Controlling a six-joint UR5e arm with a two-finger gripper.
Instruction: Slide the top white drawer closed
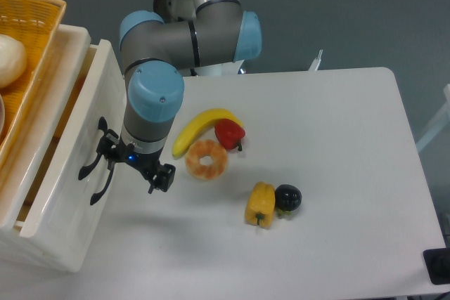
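**Gripper parked at the handle of a part-open top drawer**

Camera view. The top white drawer (67,138) is the landmark; it fills the left edge of the frame and stands pulled out from its cabinet, with a gap showing behind the front panel along its upper left side. That gap is what remains of the task. Its curved black handle (95,166) sits on the panel face, and the gripper (137,163) hangs just to the right of it, wrist pointing down. The 2 fingers appear spread and grasp nothing; whether a finger touches the handle or panel I cannot tell, since dark parts overlap there.

The placement reads as a setup for pushing: the gripper sits on the outward side of the panel, so a move toward the drawer would press it shut.

Further right of the drawer lie a banana (200,126), a red pepper (229,133) and a ring-shaped doughnut (207,159) in a tight cluster, near the arm's elbow side. Well beyond them sit a yellow pepper (260,204) and a dark round fruit (287,197), touching. A yellow wicker basket (31,47) rests above the drawer.

The push path leads away from the fruit, so room seems ample; the main risk, I judge, is a finger snagging the handle.
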